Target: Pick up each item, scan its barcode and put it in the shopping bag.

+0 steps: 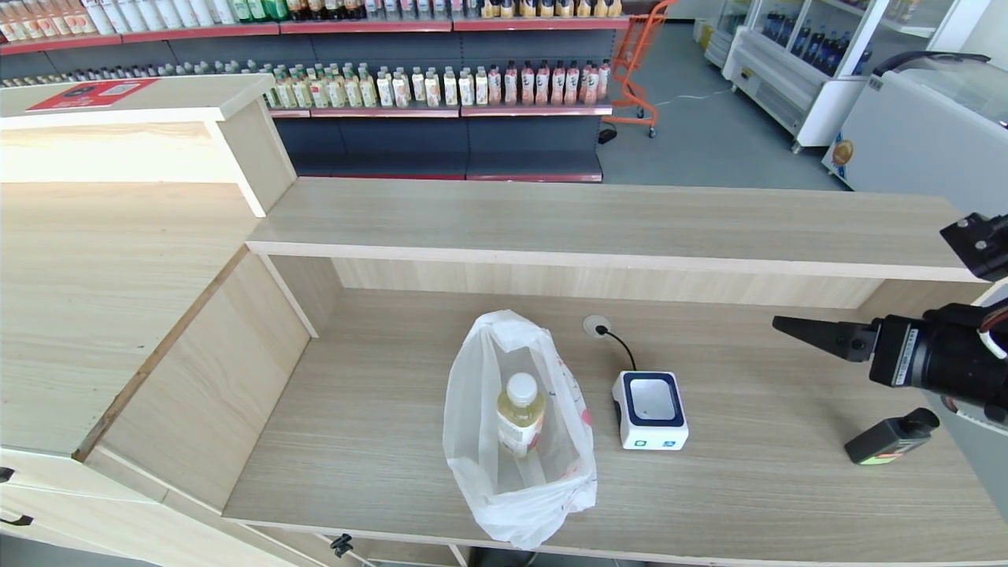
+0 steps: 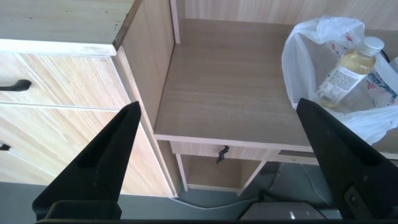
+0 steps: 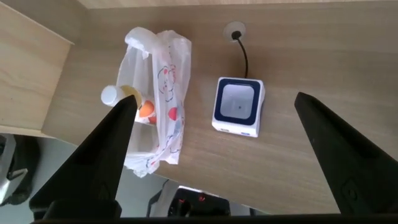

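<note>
Bag [image 1: 512, 472]: table [image 1: 787, 504] centre, bottle [image 1: 520, 413] inside.
Scanner [image 1: 650, 409]: at bag's 3 o'clock.
Left jaws: wide, empty.
Right jaws: wide, empty.

No text is coming through legibly. The red placard [image 1: 93, 93] in the upper left of the head view is showing print too small to read, and the bottle [image 1: 520, 421] label inside the shopping bag [image 1: 468, 409] is showing only blurred marks.

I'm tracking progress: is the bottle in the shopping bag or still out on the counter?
In. The bottle sits inside the shopping bag, its white cap and pale label visible through the bag's open mouth.
</note>
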You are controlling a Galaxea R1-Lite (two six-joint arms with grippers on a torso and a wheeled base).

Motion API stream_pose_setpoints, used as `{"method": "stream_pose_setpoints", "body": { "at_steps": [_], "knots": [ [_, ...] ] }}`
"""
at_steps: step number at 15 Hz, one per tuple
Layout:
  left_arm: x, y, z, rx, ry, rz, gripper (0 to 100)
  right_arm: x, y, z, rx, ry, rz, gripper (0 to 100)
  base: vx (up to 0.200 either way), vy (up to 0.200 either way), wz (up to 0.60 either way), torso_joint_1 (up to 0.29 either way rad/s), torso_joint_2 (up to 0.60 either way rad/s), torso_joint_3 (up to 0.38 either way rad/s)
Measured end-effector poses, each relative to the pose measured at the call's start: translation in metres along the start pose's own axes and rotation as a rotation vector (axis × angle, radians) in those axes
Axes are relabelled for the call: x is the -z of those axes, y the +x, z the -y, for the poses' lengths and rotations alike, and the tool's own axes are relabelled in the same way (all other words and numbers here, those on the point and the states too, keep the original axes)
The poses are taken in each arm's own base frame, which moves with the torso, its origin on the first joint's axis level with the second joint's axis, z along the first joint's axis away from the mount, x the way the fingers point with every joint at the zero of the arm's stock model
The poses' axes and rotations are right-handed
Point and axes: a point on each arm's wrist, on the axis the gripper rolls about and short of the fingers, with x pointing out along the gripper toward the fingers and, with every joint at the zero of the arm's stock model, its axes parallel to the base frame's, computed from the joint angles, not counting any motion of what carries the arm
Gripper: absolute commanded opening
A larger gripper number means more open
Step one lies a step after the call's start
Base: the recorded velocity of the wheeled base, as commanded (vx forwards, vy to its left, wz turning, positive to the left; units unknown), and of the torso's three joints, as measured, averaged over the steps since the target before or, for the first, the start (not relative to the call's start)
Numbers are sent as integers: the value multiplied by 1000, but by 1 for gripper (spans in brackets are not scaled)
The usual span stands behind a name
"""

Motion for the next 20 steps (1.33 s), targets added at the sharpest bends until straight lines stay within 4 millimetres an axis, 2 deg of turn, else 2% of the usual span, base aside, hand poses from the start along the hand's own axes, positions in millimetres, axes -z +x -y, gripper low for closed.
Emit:
{"method": "stream_pose_setpoints", "body": {
  "at_steps": [5,6,10,16,20],
  "knots": [
    [0,0,0,0,2,0,100,10,-14,0,17,8,-12,100,-200,-200,0,0,4,1],
    [0,0,0,0,2,0,100,12,-15,0,20,9,-14,100,0,0,0,0,0,0],
    [0,0,0,2,1,0,100,16,-13,3,34,-22,-31,100,0,-200,0,1,-6,5],
    [0,0,0,0,4,0,100,28,5,48,289,-128,-149,100,0,-200,0,8,3,2],
    [0,0,0,0,5,0,100,38,18,76,409,-297,-277,100,0,-200,0,5,2,2]
  ]
}}
